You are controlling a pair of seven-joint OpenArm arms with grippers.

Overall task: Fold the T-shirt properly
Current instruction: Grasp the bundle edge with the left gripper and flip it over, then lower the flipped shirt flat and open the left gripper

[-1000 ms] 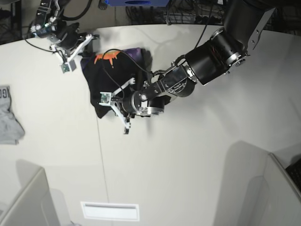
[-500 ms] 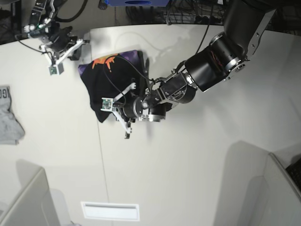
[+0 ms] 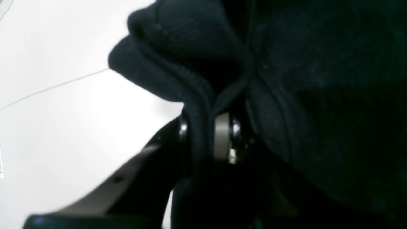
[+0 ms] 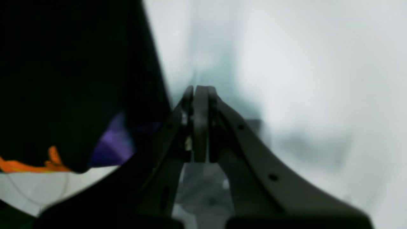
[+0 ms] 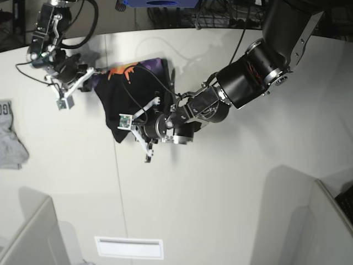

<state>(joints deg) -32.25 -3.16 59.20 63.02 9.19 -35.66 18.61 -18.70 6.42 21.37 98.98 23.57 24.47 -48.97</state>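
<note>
Shifted leftward, right end effector [image 4: 200, 92] closed beside T-shirt [image 5: 132, 91], wrist-only.

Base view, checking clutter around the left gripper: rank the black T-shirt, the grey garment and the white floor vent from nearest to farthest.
1. Black T-shirt: clamped in the left gripper.
2. White floor vent: bottom edge, below.
3. Grey garment: far left edge.

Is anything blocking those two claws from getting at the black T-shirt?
Nothing visible does. The left claw is already shut on a fold of the black T-shirt. The right claw is shut and empty, right beside the shirt's printed edge, with only bare table around it.
</note>
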